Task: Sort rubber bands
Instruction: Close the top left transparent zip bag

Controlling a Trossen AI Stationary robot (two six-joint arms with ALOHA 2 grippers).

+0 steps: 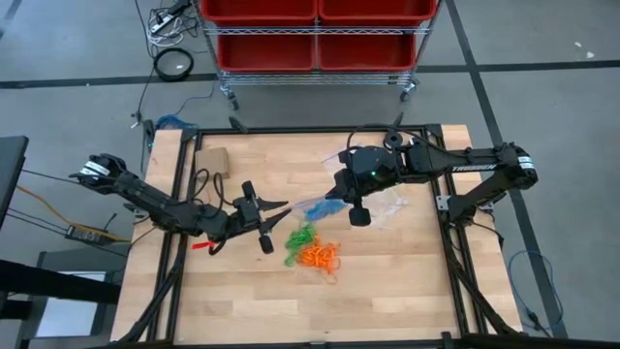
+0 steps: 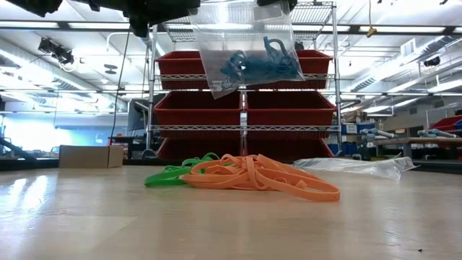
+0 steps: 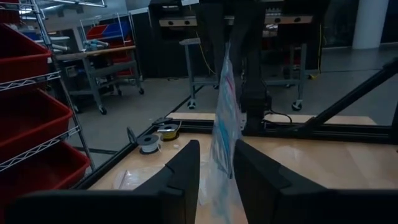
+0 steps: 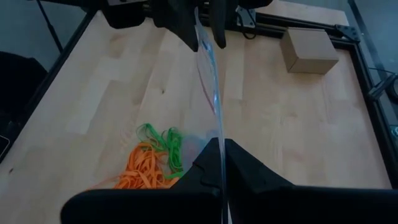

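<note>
A clear zip bag (image 2: 245, 50) with blue rubber bands (image 2: 256, 65) in it hangs over the middle of the table, with my right gripper (image 4: 222, 146) shut on it. My left gripper (image 3: 217, 146) is level and open. Its fingers stand on either side of the bag's far edge (image 4: 200, 34), one finger (image 3: 186, 171) still a gap away from it. On the table below the bag lie loose orange rubber bands (image 1: 318, 255) and green rubber bands (image 1: 300, 236) in one pile, also seen in the low view as an orange heap (image 2: 263, 177). My right gripper pinches the bag's upper edge (image 4: 217, 121) between its two shut fingers, slanting down from the table's right. The bag runs edge-on away from the fingers and hangs clear of the table, with the blue bands sagging in its lower part. Whether my left gripper touches the bag, I cannot tell.
A small cardboard box (image 1: 213, 160) stands at the far left of the table. Another clear bag (image 1: 392, 204) lies flat right of the middle. A wire shelf with red bins (image 1: 315, 34) stands beyond the far edge.
</note>
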